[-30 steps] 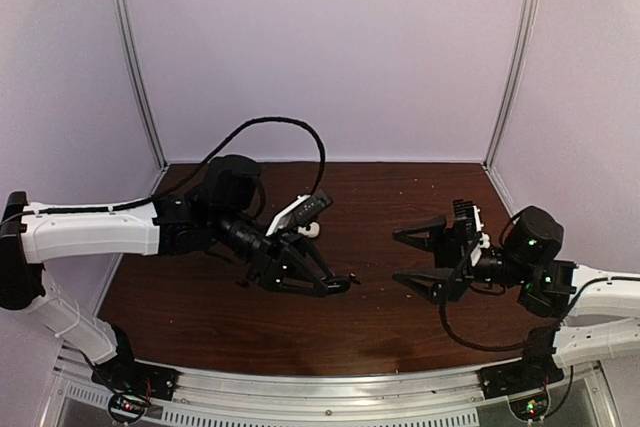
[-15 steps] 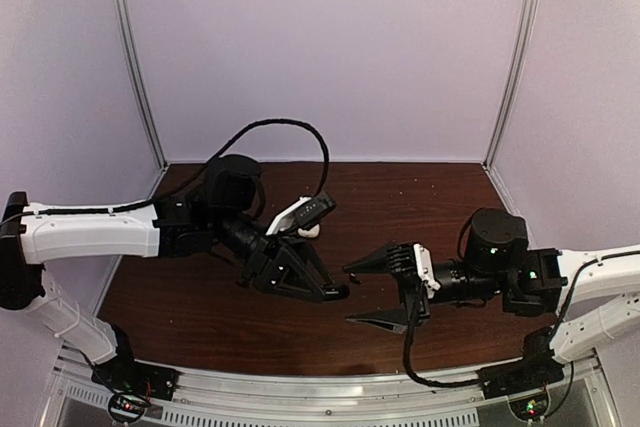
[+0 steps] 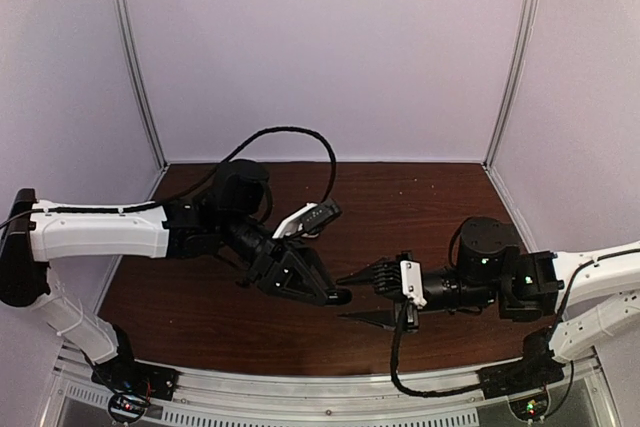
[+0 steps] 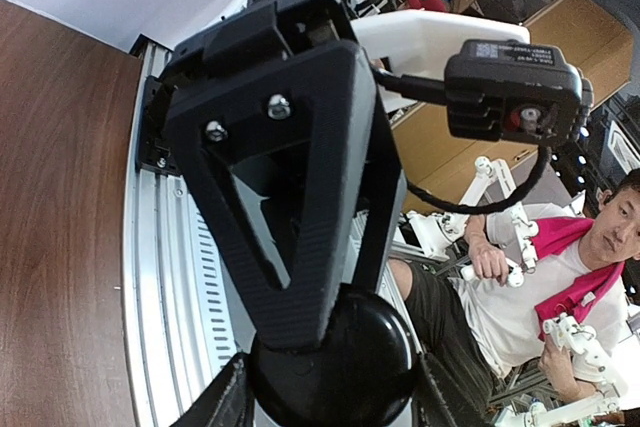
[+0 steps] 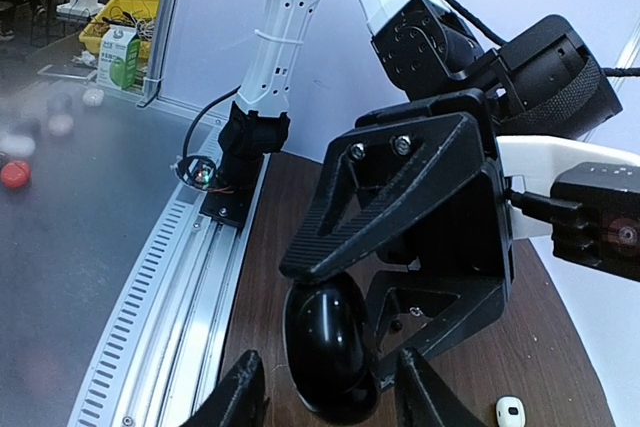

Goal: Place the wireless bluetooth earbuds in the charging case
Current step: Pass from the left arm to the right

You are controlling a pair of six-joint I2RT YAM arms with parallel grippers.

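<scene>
left pincer (image 4: 330, 387) pinching black case (image 5: 325, 347) above tabletop (image 3: 200, 317), right pincer (image 3: 344, 299) spread, flanking it, white object (image 5: 510, 410) lying on tabletop

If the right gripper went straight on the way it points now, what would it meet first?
The black charging case held by the left gripper, dead ahead between the right gripper's open fingers; seemingly very close, though depth is unclear.

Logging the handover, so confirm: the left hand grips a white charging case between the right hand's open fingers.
Not white: the right wrist view shows the charging case black. The left hand does grip it between the right hand's open fingers.
</scene>
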